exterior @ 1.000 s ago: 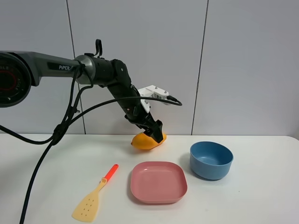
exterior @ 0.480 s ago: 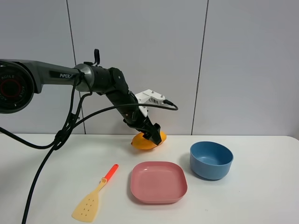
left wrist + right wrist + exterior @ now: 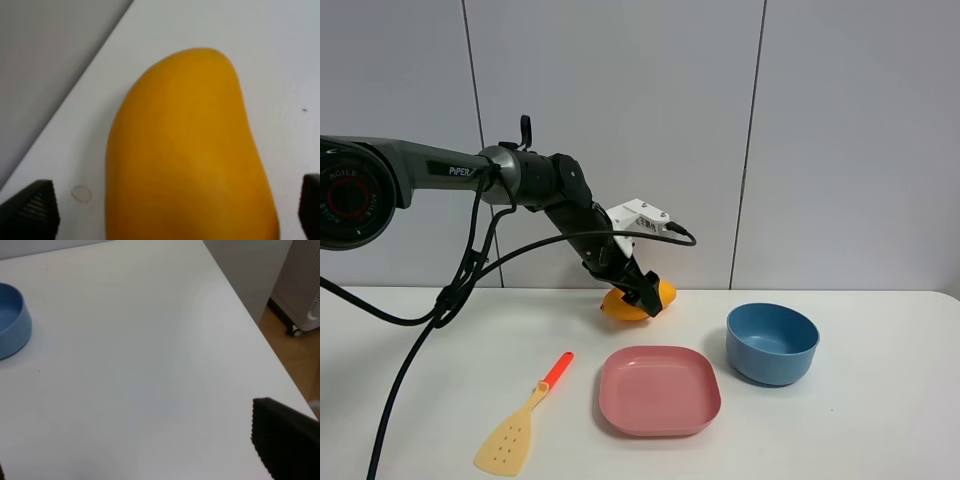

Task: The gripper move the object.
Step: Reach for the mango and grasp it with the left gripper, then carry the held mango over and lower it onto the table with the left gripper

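The pale yellow spatula [image 3: 516, 428] lies at the near left of the white table [image 3: 880, 430], its red handle pointing far and to the right, with bare tabletop all round it. Black cables [image 3: 430, 320] hang over the far left of the table.

Farther back and right of the spatula, the mango [image 3: 620, 308] rests on the table close to the far edge, just in front of the grey wall [image 3: 840, 130]. The left gripper [image 3: 645, 297] slants onto it from the upper left. In the wrist view its jaws stand wide, one black fingertip [image 3: 30, 210] on each side of the fruit. A strip of table shows between that tip and the skin, so it grips nothing.

The pink plate [image 3: 660, 392] sits nearer than the mango, apart from it. The blue bowl [image 3: 772, 343] stands to the plate's right, a narrow gap between them. Right of the bowl the table runs bare to its right edge, with wooden floor [image 3: 295, 360] beyond.

The right gripper [image 3: 150, 460] hangs over that bare stretch, spread wide and empty.
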Robot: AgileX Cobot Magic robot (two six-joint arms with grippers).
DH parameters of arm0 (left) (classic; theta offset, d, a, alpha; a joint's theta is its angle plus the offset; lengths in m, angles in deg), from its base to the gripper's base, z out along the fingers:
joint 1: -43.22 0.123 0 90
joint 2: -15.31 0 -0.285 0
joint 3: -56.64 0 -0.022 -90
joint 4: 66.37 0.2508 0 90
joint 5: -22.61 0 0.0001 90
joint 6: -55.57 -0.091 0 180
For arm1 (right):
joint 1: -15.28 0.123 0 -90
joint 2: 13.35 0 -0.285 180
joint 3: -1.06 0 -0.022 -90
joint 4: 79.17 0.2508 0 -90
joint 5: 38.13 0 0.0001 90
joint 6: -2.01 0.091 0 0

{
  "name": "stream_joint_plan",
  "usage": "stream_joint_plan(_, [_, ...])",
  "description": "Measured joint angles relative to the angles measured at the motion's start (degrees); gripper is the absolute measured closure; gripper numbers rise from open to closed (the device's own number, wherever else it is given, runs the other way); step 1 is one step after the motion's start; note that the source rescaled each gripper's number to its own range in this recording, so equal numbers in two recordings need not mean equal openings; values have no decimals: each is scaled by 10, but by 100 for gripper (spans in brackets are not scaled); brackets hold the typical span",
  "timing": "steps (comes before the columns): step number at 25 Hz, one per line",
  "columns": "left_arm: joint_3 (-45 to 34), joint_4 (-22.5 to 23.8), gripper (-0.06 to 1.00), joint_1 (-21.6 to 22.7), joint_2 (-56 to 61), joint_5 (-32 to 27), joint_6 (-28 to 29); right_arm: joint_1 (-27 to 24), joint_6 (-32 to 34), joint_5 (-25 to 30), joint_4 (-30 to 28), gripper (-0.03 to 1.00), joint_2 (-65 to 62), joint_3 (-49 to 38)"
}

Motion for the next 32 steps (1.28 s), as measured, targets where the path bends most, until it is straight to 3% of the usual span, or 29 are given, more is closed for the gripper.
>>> stream_joint_plan(12, [0, -3, -4, 0, -8, 10, -1, 0, 0, 0, 0, -3, 0, 0])
stream_joint_plan(14, [1, -3, 8, 0, -13, 9, -1, 0, 0, 0, 0, -3, 0, 0])
stream_joint_plan(16, [1, -3, 30, 0, -16, 2, -1, 0, 0, 0, 0, -3, 0, 0])
stream_joint_plan(17, [1, -3, 43, 0, -17, -1, -1, 0, 0, 0, 0, -3, 0, 0])
stream_joint_plan(19, [2, -3, 82, 0, -17, -4, -1, 0, 0, 0, 0, -3, 0, 0])
stream_joint_plan(20, [3, -3, 94, 0, -17, -6, -1, 0, 0, 0, 0, -3, 0, 0])
stream_joint_plan(27, [4, 35, 94, -6, 9, -67, 3, 0, 0, 0, 0, -3, 0, 0])
stream_joint_plan(32, [3, 108, 94, -12, 104, -109, 81, 0, 0, 0, 0, -3, 0, 0])
